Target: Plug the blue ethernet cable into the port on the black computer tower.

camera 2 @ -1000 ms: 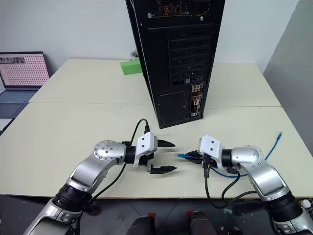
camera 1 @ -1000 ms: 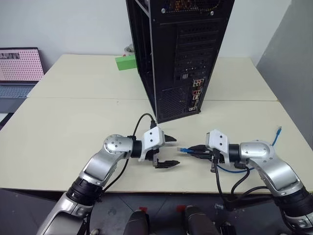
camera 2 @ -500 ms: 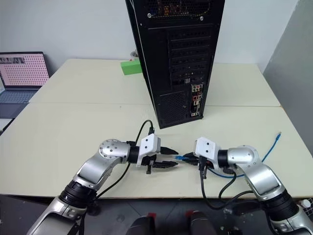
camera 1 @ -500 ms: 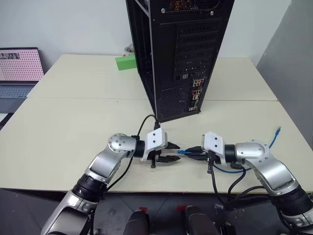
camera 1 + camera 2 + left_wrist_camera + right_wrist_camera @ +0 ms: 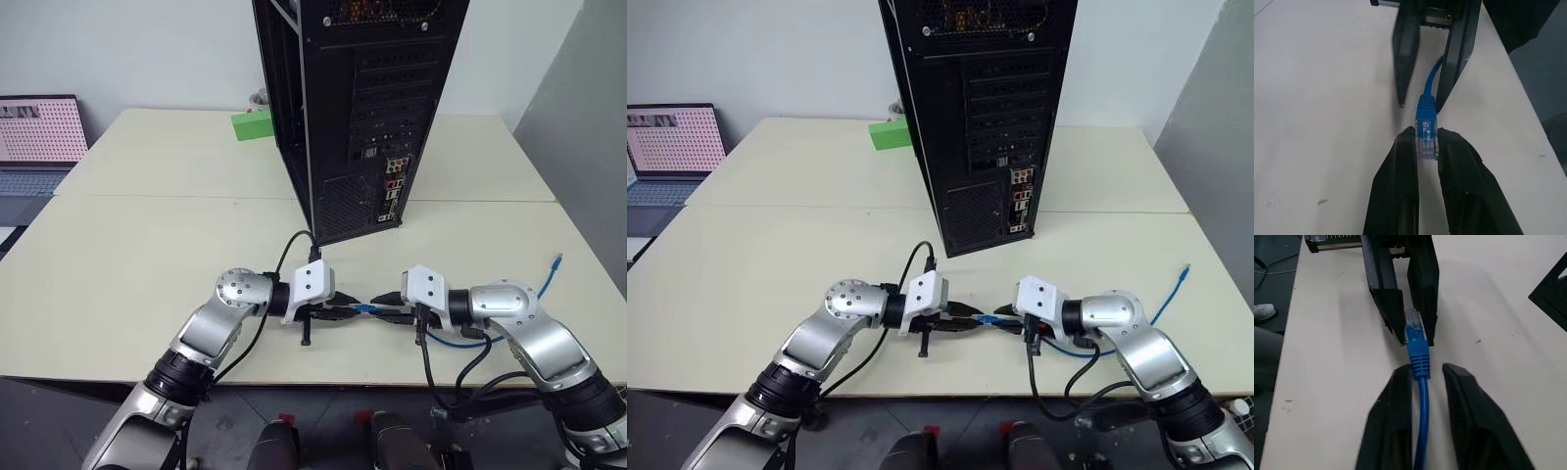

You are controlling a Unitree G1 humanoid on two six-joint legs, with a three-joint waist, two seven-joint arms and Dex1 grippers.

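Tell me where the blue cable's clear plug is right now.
In the head views the plug sits low at centre, above the table's near edge, clamped in the left gripper, facing away from the right gripper.

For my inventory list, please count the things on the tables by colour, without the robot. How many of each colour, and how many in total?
Black: 1, the black computer tower
Blue: 1, the blue ethernet cable
Green: 1, the small green block
Grey: 1, the laptop at the left edge
Total: 4
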